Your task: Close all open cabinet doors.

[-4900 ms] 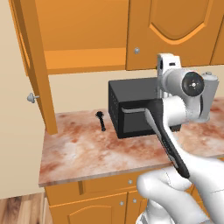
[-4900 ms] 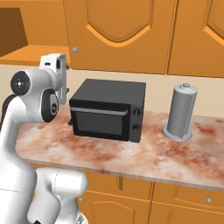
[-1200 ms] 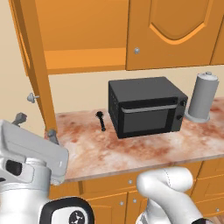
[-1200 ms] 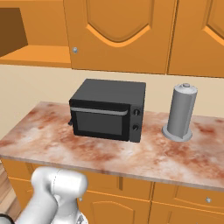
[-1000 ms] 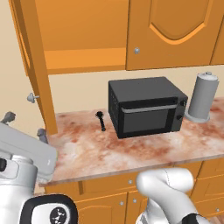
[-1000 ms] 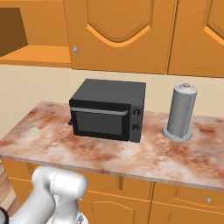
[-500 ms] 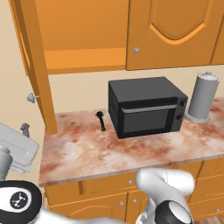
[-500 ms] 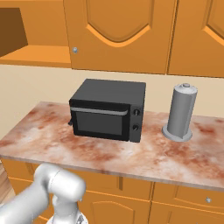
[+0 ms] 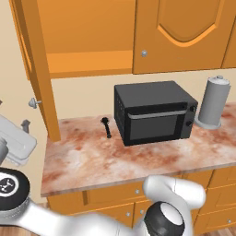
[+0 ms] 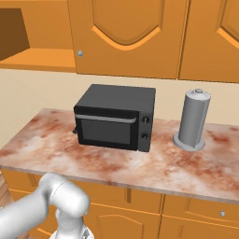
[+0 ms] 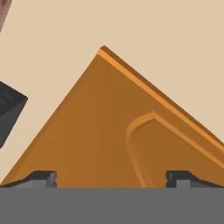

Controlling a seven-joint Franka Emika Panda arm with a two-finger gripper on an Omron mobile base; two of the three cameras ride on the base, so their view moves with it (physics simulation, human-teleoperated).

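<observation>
One cabinet door stands open at the left, swung out edge-on over the counter end, with its silver knob on the outer side. My gripper is at the far left, just outside that door and below the knob. In the hand view the gripper is open, its fingertips wide apart, facing the door's outer face with its raised panel. Nothing is between the fingers. The cabinet doors to the right are shut.
A black toaster oven sits mid-counter, with a grey paper-towel holder to its right and a small black utensil to its left. The marble counter edge lies above the drawer fronts. My arm's white links cross the bottom of the left base view.
The hand has swung from in front of the oven down and to the far left. Over the last second it slid further left and a little up, outside the open door.
</observation>
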